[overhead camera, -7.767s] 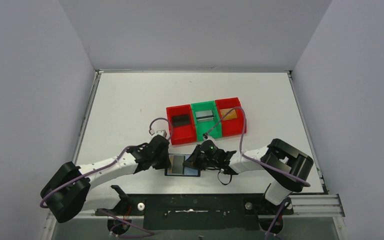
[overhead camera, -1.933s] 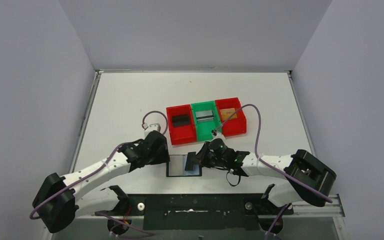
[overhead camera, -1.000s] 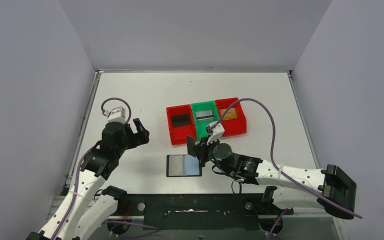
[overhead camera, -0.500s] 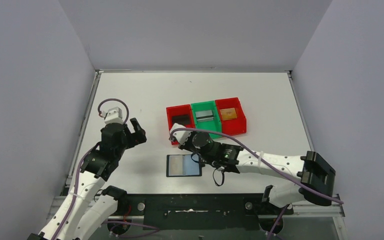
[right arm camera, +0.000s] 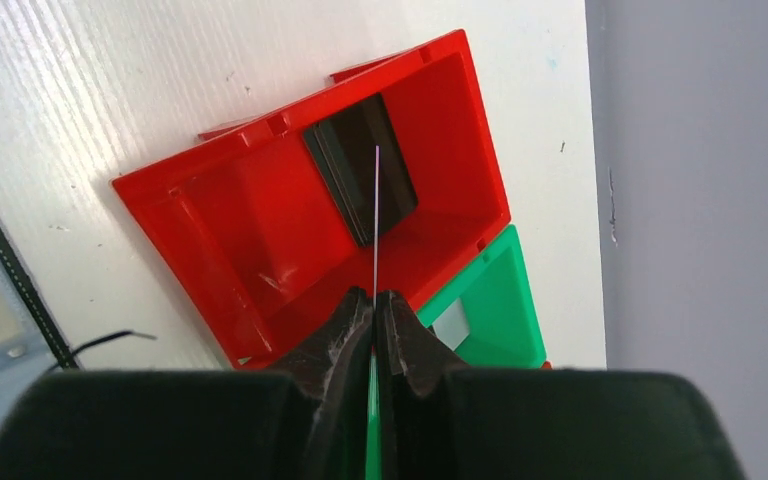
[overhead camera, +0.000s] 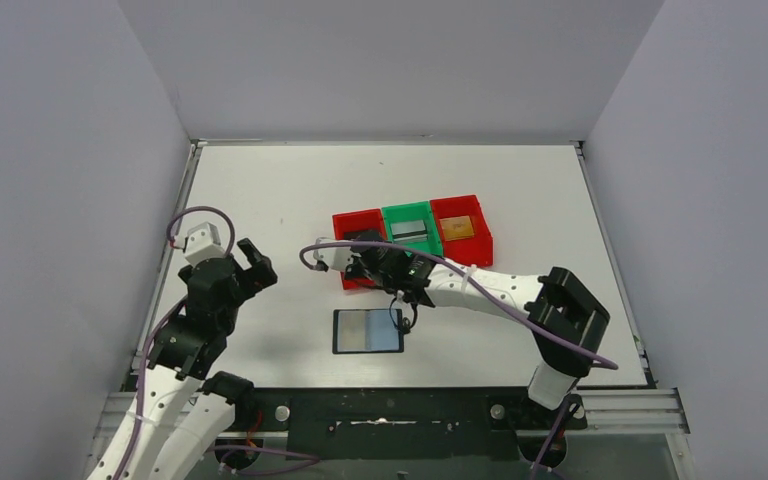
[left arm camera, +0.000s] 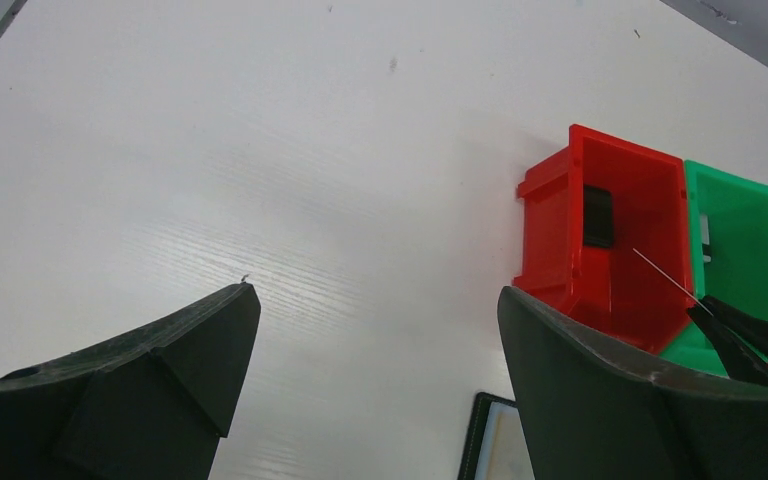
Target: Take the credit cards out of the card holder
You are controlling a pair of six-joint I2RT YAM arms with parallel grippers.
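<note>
A thin rectangular card [right arm camera: 376, 220], edge-on, is pinched in the closed right gripper [right arm camera: 374, 298] above the red plastic bin [right arm camera: 190, 220]; release is judged outstanding. The left gripper [left arm camera: 375, 292] gapes empty. The black bifold card holder [overhead camera: 367, 331] appears emptied.

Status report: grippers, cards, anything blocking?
Left gripper open, empty. Right gripper shut on thin card, edge-on, over red plastic bin holding black card. Black bifold card holder open. Nothing blocking.

1. Three bins on the table: two red, the left red bin [overhead camera: 352, 216] and the right red bin [overhead camera: 465, 258], plus one green bin [overhead camera: 407, 208].
2. Four cards: a black card [right arm camera: 360, 170], a silver card [overhead camera: 410, 231], a gold card [overhead camera: 457, 228] and one edge-on card [right arm camera: 375, 220].
3. One card holder [overhead camera: 368, 331].
4. Two grippers: the left gripper [left arm camera: 377, 292] and the right gripper [right arm camera: 375, 297].
</note>
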